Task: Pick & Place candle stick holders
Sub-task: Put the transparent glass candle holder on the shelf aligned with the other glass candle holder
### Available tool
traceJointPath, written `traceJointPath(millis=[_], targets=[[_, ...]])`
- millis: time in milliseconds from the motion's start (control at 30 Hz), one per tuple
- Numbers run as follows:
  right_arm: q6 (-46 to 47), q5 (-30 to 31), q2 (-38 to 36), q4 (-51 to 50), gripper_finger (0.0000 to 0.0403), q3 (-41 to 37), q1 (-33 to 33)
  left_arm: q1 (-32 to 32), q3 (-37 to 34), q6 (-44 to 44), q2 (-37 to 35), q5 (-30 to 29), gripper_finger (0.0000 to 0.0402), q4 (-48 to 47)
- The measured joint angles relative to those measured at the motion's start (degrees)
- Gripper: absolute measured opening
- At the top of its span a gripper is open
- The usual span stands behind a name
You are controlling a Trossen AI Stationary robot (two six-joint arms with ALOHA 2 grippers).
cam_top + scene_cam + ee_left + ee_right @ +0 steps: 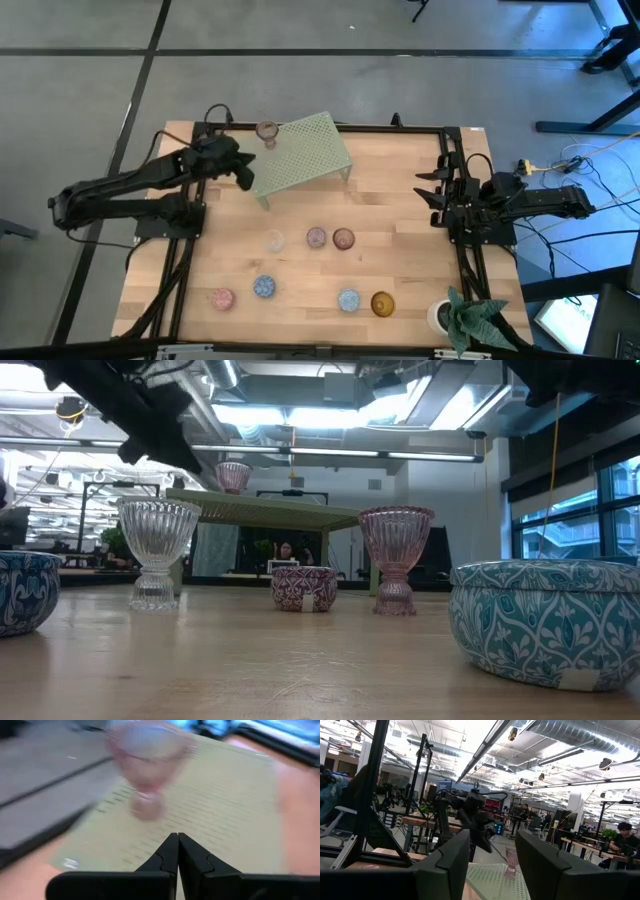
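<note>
We see a pink stemmed cup (266, 131) standing on the green rack (305, 152), at its far left corner. Our left gripper (244, 176), fingers together and empty, hovers just beside the rack's left edge. Our right gripper (425, 189) waits well right of the rack, fingers apart, holding nothing.

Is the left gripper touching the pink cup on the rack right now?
Apart. In the left wrist view the shut left gripper ends short of the pink cup; bare rack shows between them.
</note>
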Motion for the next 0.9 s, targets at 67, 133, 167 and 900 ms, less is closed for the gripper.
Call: traceJointPath(millis=[67, 133, 167, 900], targets=[[0.0, 0.0, 0.0, 0.0, 0.0165, 0.0, 0.0, -2.2, 0.0, -1.2, -1.0, 1.7, 0.0002, -0.8], [0.0, 0.0, 0.0, 0.0, 0.0165, 0.0, 0.0, -4.7, 0.8, -2.1, -1.4, 1.2, 0.0002, -2.6], [0.0, 0.0, 0.0, 0.0, 0.0164, 0.0, 0.0, -6.1, 1.8, -2.5, -1.4, -0.1, 0.0002, -4.2], [0.0, 0.0, 0.0, 0.0, 0.0165, 0.0, 0.0, -35.7, 9.0, -29.9, 8.4, 4.5, 0.0084, -11.7]])
